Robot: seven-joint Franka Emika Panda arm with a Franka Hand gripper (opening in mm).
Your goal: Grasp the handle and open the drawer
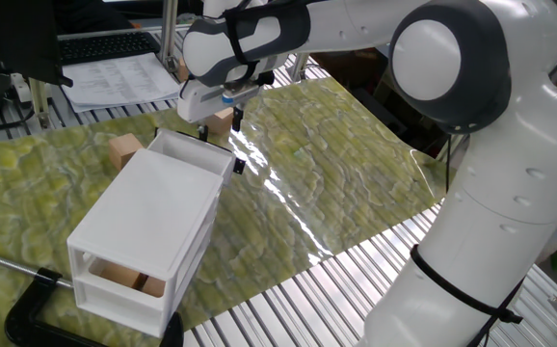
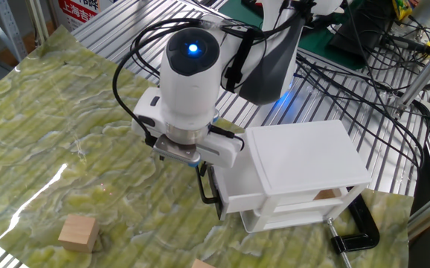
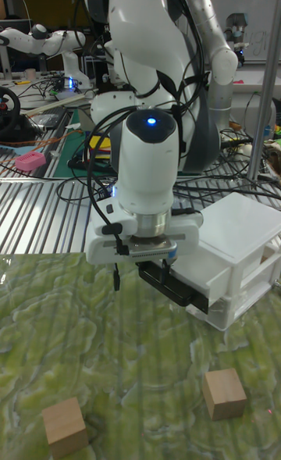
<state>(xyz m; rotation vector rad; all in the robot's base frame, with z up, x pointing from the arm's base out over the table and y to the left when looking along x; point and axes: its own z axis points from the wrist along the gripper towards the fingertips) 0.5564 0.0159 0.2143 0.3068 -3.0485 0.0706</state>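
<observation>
The white two-drawer cabinet [image 2: 304,160] stands at the mat's edge. Its top drawer [image 2: 237,195] is pulled partly out toward the arm. My gripper [image 2: 209,186] hangs straight down against the drawer front, with its black fingers [image 2: 204,179] wide open there. The handle is visible near them. In the tall fixed view the gripper [image 3: 178,287] sits at the front of the drawer [image 3: 217,287], which juts out of the cabinet [image 3: 242,237]. From the opposite side, the drawer's open tray rim [image 1: 190,151] shows beyond the cabinet top [image 1: 144,222].
Tan wooden cubes lie on the green mat: one cube [image 2: 78,232] and another. A cube [image 1: 124,151] sits beside the cabinet. A black clamp [image 2: 353,231] holds the cabinet's base. Cables and a metal rack lie behind.
</observation>
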